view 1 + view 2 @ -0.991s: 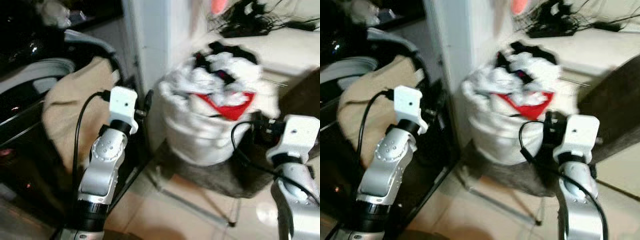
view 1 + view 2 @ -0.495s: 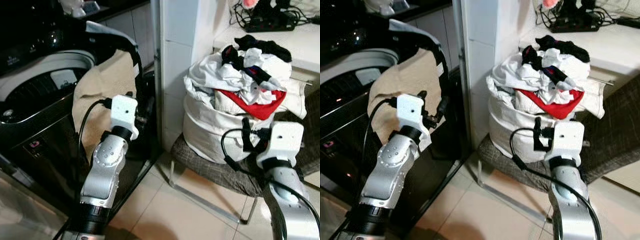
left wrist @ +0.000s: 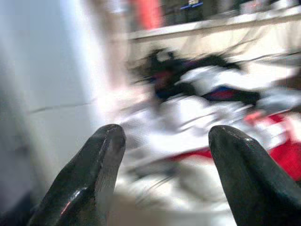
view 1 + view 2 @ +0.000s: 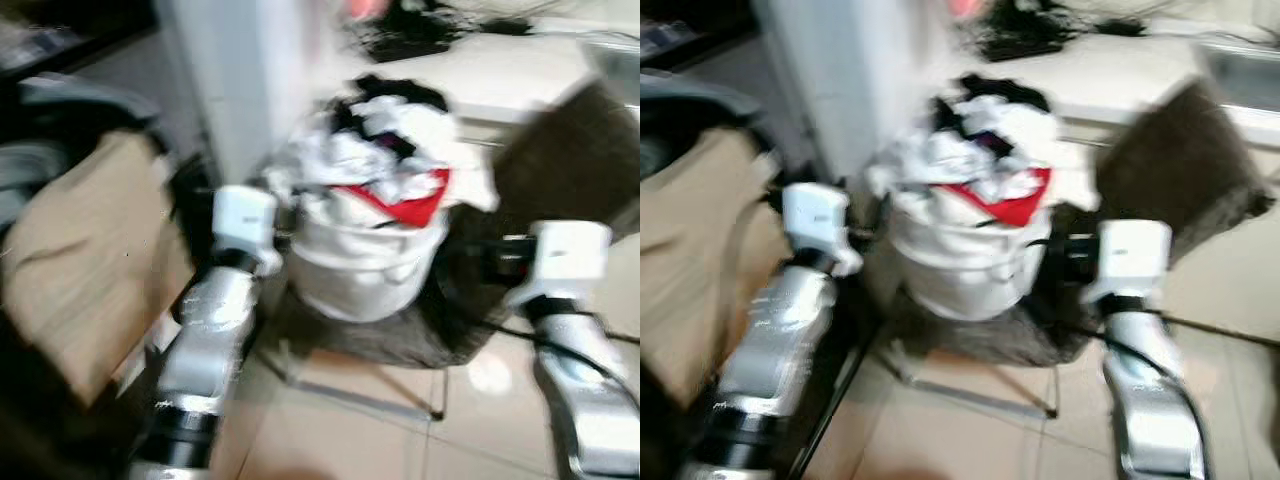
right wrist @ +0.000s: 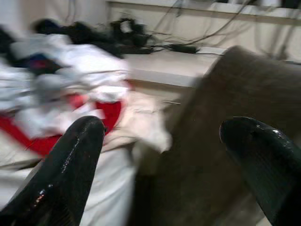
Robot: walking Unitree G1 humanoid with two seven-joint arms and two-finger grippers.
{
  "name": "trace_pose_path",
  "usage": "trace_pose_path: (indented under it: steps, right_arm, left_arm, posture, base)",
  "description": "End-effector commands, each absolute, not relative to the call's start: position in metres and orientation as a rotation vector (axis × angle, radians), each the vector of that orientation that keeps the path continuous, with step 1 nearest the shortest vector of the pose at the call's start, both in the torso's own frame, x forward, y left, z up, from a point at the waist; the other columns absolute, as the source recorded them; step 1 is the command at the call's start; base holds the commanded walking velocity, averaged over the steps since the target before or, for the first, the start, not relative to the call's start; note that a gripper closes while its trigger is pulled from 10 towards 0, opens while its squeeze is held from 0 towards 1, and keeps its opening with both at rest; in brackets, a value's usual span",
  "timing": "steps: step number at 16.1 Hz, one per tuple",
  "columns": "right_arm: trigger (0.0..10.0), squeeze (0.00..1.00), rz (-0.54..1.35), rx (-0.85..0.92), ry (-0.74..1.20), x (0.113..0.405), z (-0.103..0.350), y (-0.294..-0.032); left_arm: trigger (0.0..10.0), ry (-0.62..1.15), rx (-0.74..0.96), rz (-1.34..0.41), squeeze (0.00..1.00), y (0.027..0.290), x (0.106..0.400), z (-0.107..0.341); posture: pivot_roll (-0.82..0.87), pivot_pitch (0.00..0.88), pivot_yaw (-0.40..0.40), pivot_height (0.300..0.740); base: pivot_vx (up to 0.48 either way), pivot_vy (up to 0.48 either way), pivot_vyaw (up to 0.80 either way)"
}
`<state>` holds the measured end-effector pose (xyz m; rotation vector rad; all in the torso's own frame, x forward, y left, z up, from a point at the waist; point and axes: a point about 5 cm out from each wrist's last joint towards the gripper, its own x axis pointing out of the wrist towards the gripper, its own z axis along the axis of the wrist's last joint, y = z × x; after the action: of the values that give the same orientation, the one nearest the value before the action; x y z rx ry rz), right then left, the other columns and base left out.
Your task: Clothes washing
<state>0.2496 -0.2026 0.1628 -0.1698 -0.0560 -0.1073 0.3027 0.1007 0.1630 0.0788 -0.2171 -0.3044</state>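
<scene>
White laundry bag [image 4: 365, 262], overfilled with mixed clothes [image 4: 385, 160] including a red garment [image 4: 415, 208], is sitting on a dark chair [image 4: 470, 300] at 12 o'clock from the robot. Head views are blurring.

Step in hand, as judged: approaching the bag, nothing gripped yet. Left pincer [image 3: 162, 160] is standing spread and empty, with the heap just beyond its tips. Right pincer [image 5: 164, 155] is likewise spread and empty, the bag at its 10 o'clock and the chair back [image 5: 225, 122] ahead.

A beige cloth [image 4: 80, 260] is hanging at 9 o'clock. Cables are lying on the worktop [image 4: 500, 75] behind.

Next move probably calls for closing in and gripping the bag from both sides.
</scene>
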Motion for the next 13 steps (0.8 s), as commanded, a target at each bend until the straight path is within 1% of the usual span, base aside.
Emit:
trace_pose_path:
  steps: [1,4,6,9,11,13]
  right_arm:
    - [10.0,0.00,-0.045,-0.199,-0.089,0.255,0.173,-0.190]
    - [10.0,0.00,0.016,-0.202,-0.103,0.259,0.184,-0.184]
    - [10.0,0.00,0.084,-0.256,-0.111,0.260,0.187,-0.174]
    - [10.0,0.00,0.106,-0.252,-0.103,0.258,0.185,-0.171]
    - [10.0,0.00,0.120,-0.194,-0.118,0.254,0.187,-0.170]
    - [10.0,0.00,0.097,-0.205,-0.129,0.251,0.188,-0.173]
  left_arm:
    - [10.0,-0.223,0.105,-0.243,0.00,0.117,0.306,0.167]
    - [10.0,-0.226,0.111,-0.186,0.00,0.126,0.309,0.170]
    - [10.0,-0.228,0.127,-0.167,0.00,0.134,0.310,0.173]
    - [10.0,-0.231,0.157,-0.148,0.00,0.143,0.309,0.175]
    - [10.0,-0.228,0.171,-0.135,0.00,0.147,0.310,0.177]
    - [10.0,-0.224,0.172,-0.162,0.00,0.141,0.312,0.179]
  posture:
    - [-0.13,0.000,0.034,0.740]
    - [-0.13,0.000,0.038,0.740]
    - [-0.13,0.000,0.039,0.740]
    - [-0.12,0.000,0.041,0.740]
    - [-0.12,0.000,0.051,0.740]
    - [-0.13,0.000,0.068,0.740]
  base:
    - [0.405,0.000,0.00]
    - [0.405,0.000,0.00]
    - [0.411,0.000,0.80]
    - [0.409,0.000,0.80]
    - [0.381,0.000,0.00]
    - [0.000,0.000,0.00]
